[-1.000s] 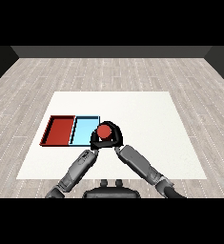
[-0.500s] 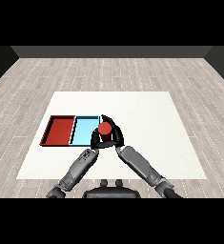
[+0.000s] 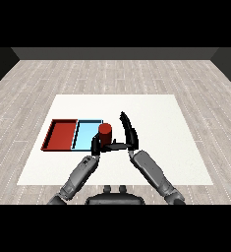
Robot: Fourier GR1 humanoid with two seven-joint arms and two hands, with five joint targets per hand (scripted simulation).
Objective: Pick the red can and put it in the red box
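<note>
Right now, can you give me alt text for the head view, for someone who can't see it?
A red cylindrical can is held up in the left robot hand, by the right edge of a light blue tray, to the left of the right robot hand, whose fingers are straight. A red tray lies left of the blue one on the white table.

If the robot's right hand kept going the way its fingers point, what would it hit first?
Probably nothing: the right hand points up and away across the bare white table; the red cylindrical can is held to its left.
</note>
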